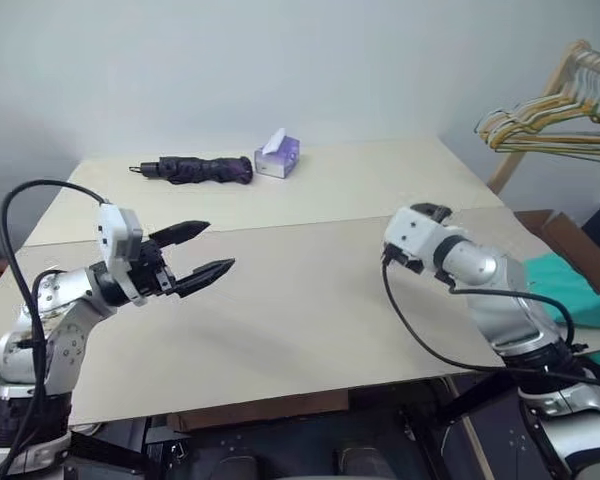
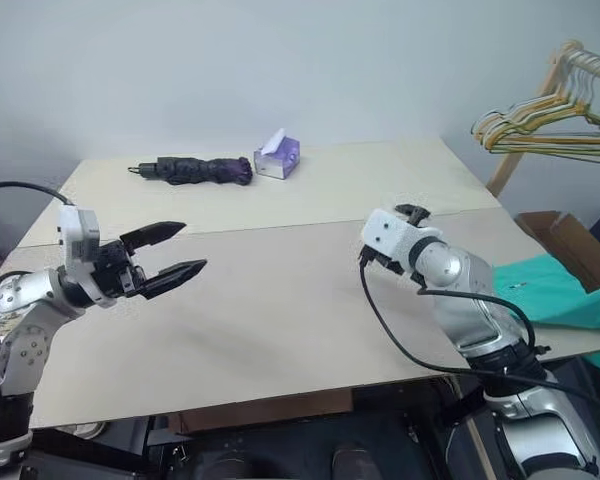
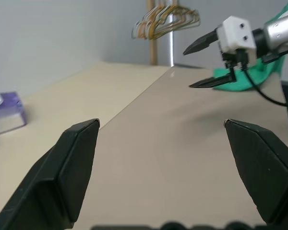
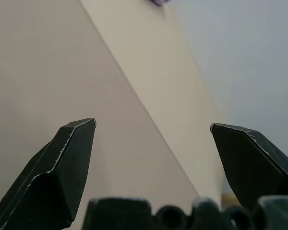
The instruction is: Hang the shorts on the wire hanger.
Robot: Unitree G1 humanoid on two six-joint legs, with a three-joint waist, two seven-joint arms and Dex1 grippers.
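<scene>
The teal-green shorts (image 1: 582,287) lie crumpled at the table's right edge, beside my right forearm. The wire hangers hang on a wooden frame at the far right. My left gripper (image 1: 220,246) hovers over the left part of the table, pointing level toward the right, open and empty. My right gripper (image 3: 188,69) hangs over the right part of the table, left of the shorts; in the left wrist view its two black fingers stand wide apart with nothing between them. From the head views its white wrist block (image 1: 415,230) hides the fingers.
A dark folded bundle (image 1: 195,170) and a purple tissue box (image 1: 278,158) sit at the table's far side. A bunch of coloured hangers (image 1: 545,125) hangs on a wooden frame at the far right, above a cardboard box (image 1: 572,240). The beige table (image 1: 310,300) spreads between my arms.
</scene>
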